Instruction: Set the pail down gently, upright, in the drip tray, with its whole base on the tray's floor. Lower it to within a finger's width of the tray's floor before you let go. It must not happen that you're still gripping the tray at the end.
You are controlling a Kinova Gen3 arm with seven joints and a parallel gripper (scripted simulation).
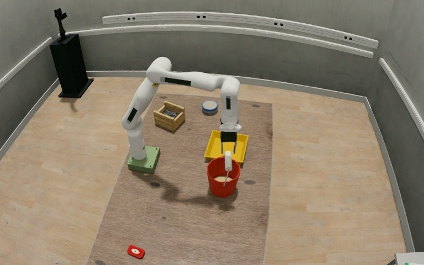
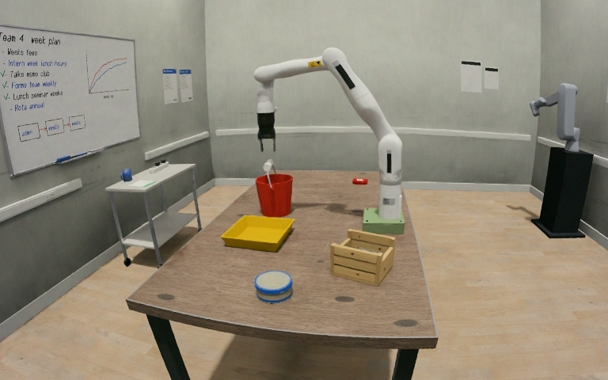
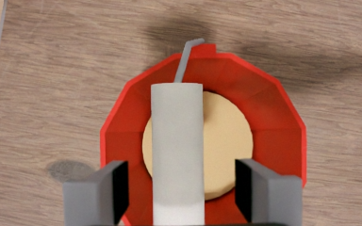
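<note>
The red pail (image 1: 222, 188) (image 2: 274, 195) (image 3: 273, 115) stands upright on the wooden table, with a tan filling inside. Its wire handle stands up and carries a white grip (image 1: 228, 160) (image 2: 267, 165) (image 3: 176, 141). The yellow drip tray (image 1: 213, 149) (image 2: 256, 232) lies empty on the table right beside the pail, apart from it. My gripper (image 1: 228, 148) (image 2: 267, 149) (image 3: 181, 182) is open and empty. It points straight down and hangs a short way above the handle's grip. In the wrist view the grip lies between the two fingers, below them.
A wooden crate (image 1: 169, 115) (image 2: 362, 256) and a blue-rimmed round tin (image 1: 210, 107) (image 2: 273, 286) stand beyond the tray. The arm's green base (image 1: 143, 159) (image 2: 382, 222) is beside them. A small red flat thing (image 1: 135, 252) (image 2: 359, 180) lies at the table's other end.
</note>
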